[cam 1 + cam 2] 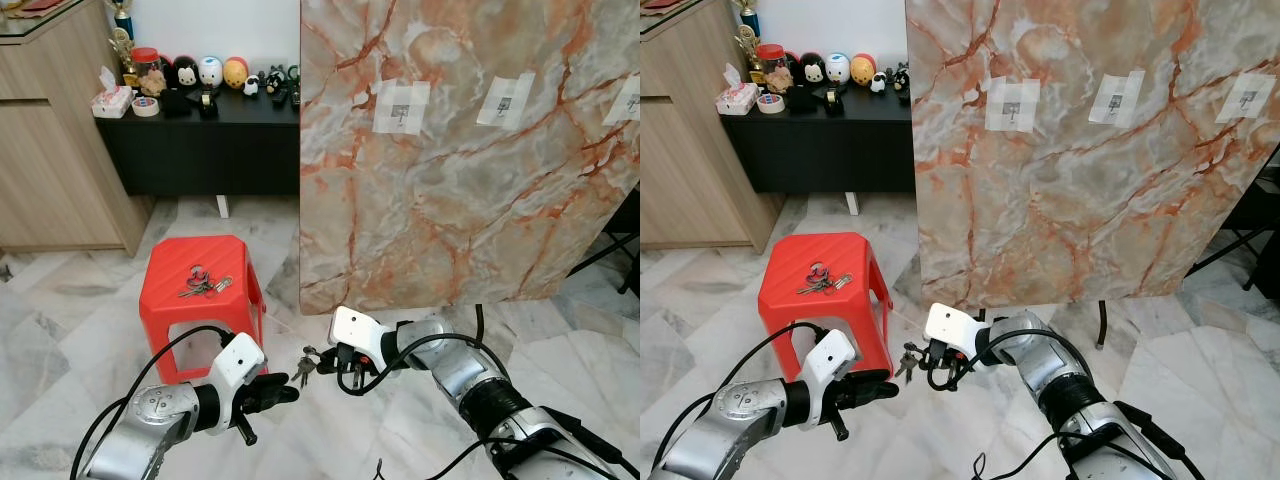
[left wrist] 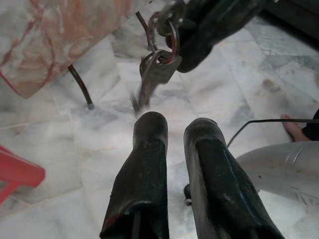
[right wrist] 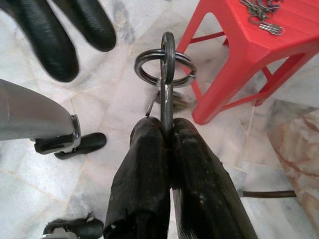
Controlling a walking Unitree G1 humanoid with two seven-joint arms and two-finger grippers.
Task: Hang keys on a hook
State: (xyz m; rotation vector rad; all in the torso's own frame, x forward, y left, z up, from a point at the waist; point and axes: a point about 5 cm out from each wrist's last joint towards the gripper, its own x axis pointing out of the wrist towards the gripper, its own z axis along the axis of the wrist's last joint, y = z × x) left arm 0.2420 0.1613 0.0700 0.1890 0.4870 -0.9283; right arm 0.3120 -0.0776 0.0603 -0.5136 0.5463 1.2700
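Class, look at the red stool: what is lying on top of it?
On the red stool lies a bunch of keys on its seat. What exactly is on the ring is too small to tell.

We see a red stool (image 1: 200,285) at eight o'clock of the marble board (image 1: 460,150), and at nine a black sideboard (image 1: 200,145) bearing figurines (image 1: 210,72) and tape (image 1: 146,106).

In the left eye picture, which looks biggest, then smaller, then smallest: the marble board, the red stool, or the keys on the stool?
1. marble board
2. red stool
3. keys on the stool
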